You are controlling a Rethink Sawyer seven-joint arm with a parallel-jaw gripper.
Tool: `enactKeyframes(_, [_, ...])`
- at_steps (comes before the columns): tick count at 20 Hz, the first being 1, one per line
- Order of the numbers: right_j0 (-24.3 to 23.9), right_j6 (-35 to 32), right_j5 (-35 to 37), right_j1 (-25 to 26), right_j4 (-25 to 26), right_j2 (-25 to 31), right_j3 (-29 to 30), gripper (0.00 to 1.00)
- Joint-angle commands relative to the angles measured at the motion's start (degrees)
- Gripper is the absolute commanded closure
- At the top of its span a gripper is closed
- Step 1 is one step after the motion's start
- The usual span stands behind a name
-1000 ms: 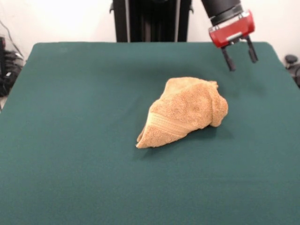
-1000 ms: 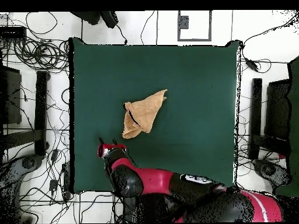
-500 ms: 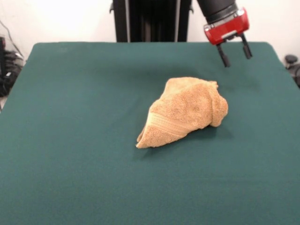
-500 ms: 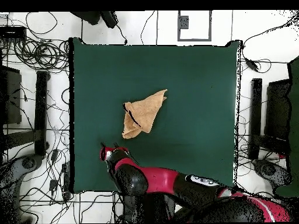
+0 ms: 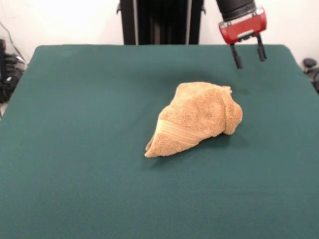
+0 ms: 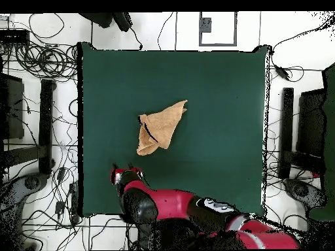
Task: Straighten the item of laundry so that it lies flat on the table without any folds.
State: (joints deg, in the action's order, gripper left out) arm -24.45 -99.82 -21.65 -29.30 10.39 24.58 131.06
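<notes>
The item of laundry (image 5: pixel 197 119) is a tan-orange towel lying crumpled in a folded heap near the middle of the green table (image 5: pixel 75 149). A woven stripe band shows along its lower left side. In the overhead view the towel (image 6: pixel 160 127) forms a bunched, pointed shape on the table (image 6: pixel 216 98). My gripper (image 5: pixel 247 56) hangs in the air above the far right part of the table, behind and to the right of the towel, open and holding nothing. From above, the gripper (image 6: pixel 125 171) sits below and left of the towel, clear of it.
Cables and equipment (image 6: pixel 39 78) lie on the floor around the table. A black stand (image 5: pixel 159 22) rises behind the table's far edge.
The gripper has drawn back a little from the towel, still open. The towel has not moved.
</notes>
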Motion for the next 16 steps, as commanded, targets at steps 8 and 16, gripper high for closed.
enactKeyframes(8, [11.51,-8.41,0.35,-4.81,-5.75,-13.15,-6.96,0.0])
enactKeyframes(16, [7.44,-10.04,-0.47,-2.36,-0.83,-9.25,-9.06,0.0])
